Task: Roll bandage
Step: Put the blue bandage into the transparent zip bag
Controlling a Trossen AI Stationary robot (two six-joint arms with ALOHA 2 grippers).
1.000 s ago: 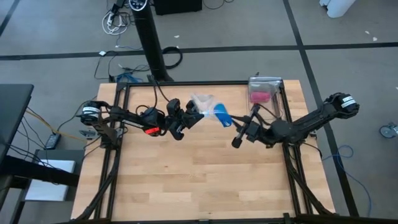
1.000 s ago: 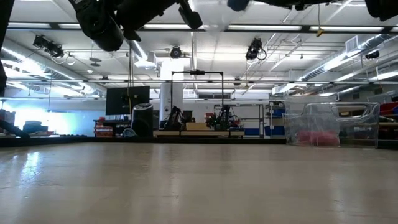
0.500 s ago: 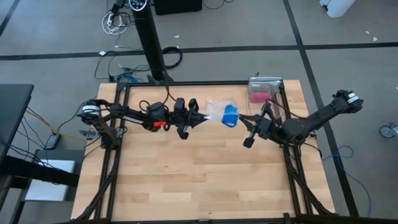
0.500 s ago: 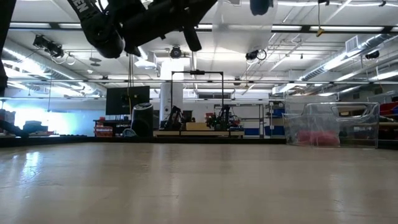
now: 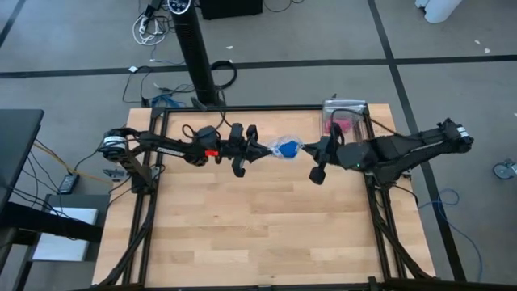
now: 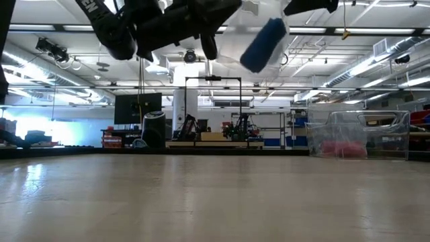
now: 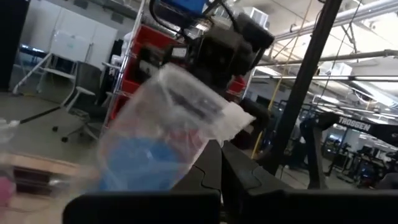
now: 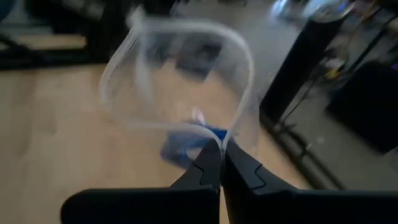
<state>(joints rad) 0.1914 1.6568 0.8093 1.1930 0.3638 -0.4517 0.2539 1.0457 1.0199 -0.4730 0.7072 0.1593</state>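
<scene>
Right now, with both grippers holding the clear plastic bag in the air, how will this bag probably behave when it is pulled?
The clear plastic bag looks thin and creased, so it is probably floppy and light. Pinched by the left gripper and the right gripper, it may stretch or slip. The bandage inside hangs low, so it could slide around.

A pale wooden tabletop fills the middle of the high view, edged by a dark metal frame. At its far right corner stands a clear plastic box with a pink roll inside; the low view shows the same box at the right. A black pole rises beyond the far edge, with loose cables on the grey floor.
</scene>
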